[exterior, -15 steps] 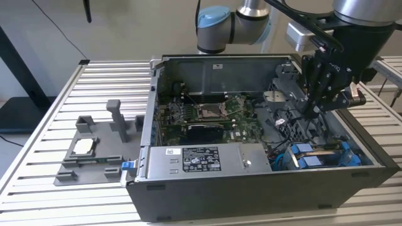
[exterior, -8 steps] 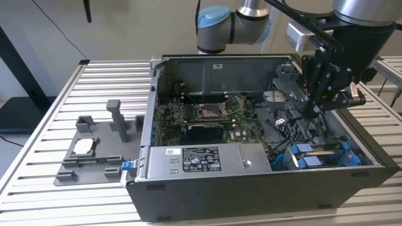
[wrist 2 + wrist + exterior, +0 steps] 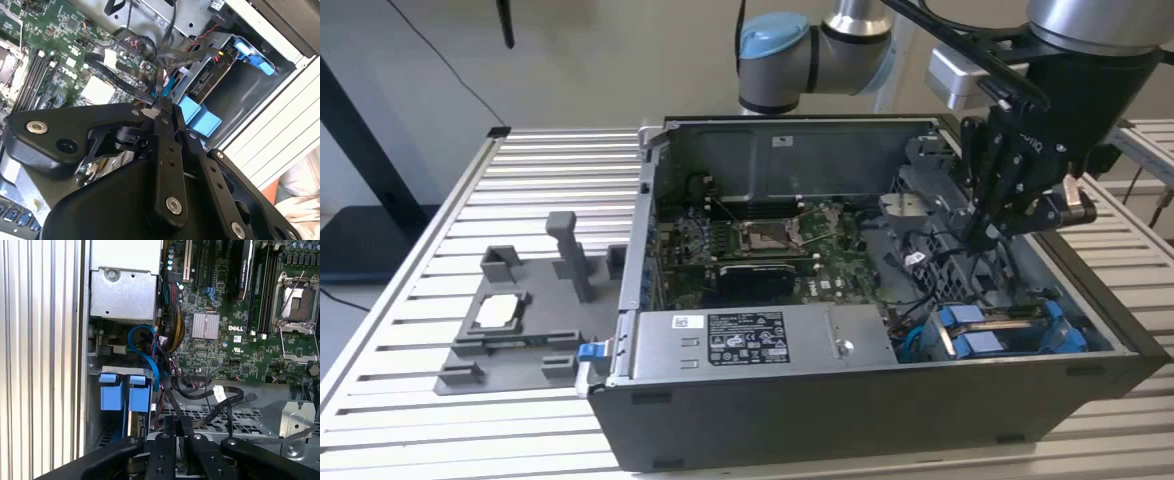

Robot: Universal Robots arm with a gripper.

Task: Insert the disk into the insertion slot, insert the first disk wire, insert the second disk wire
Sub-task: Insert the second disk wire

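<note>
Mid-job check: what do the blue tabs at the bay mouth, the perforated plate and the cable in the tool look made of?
The blue tabs: probably moulded plastic, uniform bright colour with a soft sheen. The perforated plate: bare sheet metal, by its dull grey look and punched holes. The black cable pinched in the tool: flexible plastic or rubber jacket, judging by its loose curves.

Cannot see the disk [image 3: 983, 333] past its blue carrier ends, at four o'clock inside the case [image 3: 854, 420]: sunk in the insertion slot [image 3: 92, 410], label hidden. Cannot trace the black wire [image 3: 159, 82] beyond the gripper [image 3: 161, 104], pinched fingertips covering its end. Loses the arm [image 3: 814, 55] at twelve o'clock, cut by the exterior view's edge. Cannot tell what the pale object [image 3: 498, 312] on the fixture tray [image 3: 520, 352] is, at nine o'clock from the case.
</note>
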